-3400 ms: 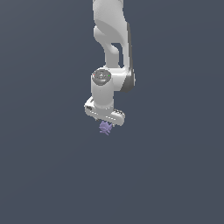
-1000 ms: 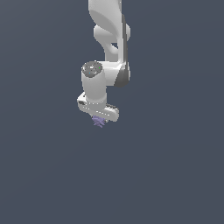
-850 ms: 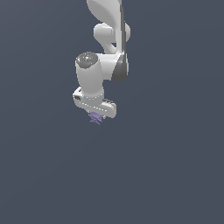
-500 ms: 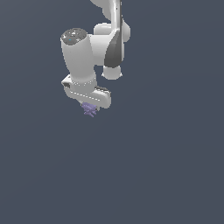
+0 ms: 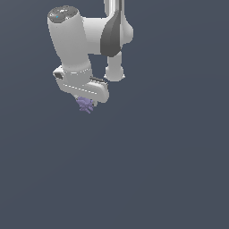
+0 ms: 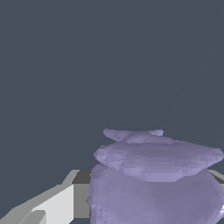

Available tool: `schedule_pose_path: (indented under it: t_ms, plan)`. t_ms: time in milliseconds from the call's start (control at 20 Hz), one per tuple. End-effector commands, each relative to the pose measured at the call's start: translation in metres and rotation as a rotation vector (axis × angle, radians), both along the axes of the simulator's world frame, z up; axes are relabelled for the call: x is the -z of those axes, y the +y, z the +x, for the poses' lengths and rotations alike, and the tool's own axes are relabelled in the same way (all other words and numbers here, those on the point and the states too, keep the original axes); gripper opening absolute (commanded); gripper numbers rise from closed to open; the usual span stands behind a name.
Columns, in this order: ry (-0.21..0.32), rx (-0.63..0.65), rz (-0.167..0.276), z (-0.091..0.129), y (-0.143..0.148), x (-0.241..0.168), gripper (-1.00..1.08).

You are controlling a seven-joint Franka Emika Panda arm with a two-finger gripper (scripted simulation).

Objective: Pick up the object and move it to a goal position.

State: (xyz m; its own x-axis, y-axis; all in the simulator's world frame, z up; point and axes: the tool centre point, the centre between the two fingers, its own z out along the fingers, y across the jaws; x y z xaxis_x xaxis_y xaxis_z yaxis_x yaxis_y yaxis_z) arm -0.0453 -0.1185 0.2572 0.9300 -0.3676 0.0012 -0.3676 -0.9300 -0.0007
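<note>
The object [image 5: 84,104], a small lavender-purple lump with a jagged outline, hangs in the upper left of the exterior view, directly beneath the white gripper [image 5: 85,102] and touching its underside. In the wrist view the object [image 6: 153,179] fills the lower right of the frame as a faceted, rounded body capped by flatter stacked tiers, with one pale finger [image 6: 52,205] just beside it at the lower left edge. The fingers are spread wide around the lump and grip it; only its lower part shows below the gripper in the exterior view. The gripper body is tilted, its lower edge sloping down toward the exterior view's right. Above it, the thick white cylindrical wrist link [image 5: 70,40] rises to the upper left of the frame, joined to further arm links [image 5: 112,38] that run up out of the top edge. The object is surrounded only by uniform dark blue-grey background [image 5: 170,156], with no supporting surface discernible.
</note>
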Motion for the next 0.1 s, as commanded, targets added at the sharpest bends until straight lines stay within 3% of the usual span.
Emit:
schedule_pose_path:
  t_ms: [0,50]
  plan:
    - [0.001,-0.001,0.000,0.0003,-0.0013,-0.0033,-1.00]
    - [0.001,-0.001,0.000,0.0004,-0.0014,-0.0035,-1.00]
